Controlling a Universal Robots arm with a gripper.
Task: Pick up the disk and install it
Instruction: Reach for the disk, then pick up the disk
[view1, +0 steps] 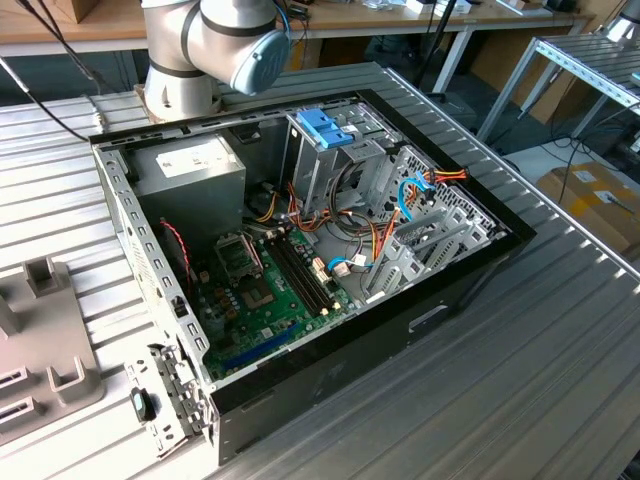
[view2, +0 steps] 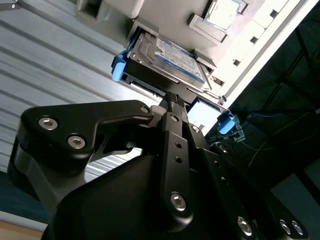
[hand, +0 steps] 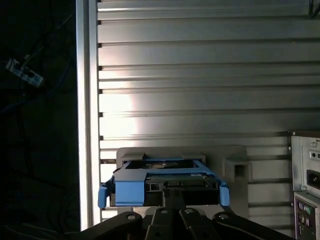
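The ribbed metal table (view1: 560, 330) bears the open computer case (view1: 330, 372), and near it a grey holder (hand: 235, 161) carries the disk (view2: 172, 55) in its blue carrier (view2: 117, 67), with the clenched gripper (view2: 172, 97) right at the disk's facing edge.

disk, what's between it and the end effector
Nothing. In the second wrist view the end effector sits right at the near edge of the disk, which lies in its blue carrier.

No print legible: label (view2: 176, 56) on disk (view2: 146, 50) (white, blue band) too small; power-supply sticker (view1: 193, 155) likewise.
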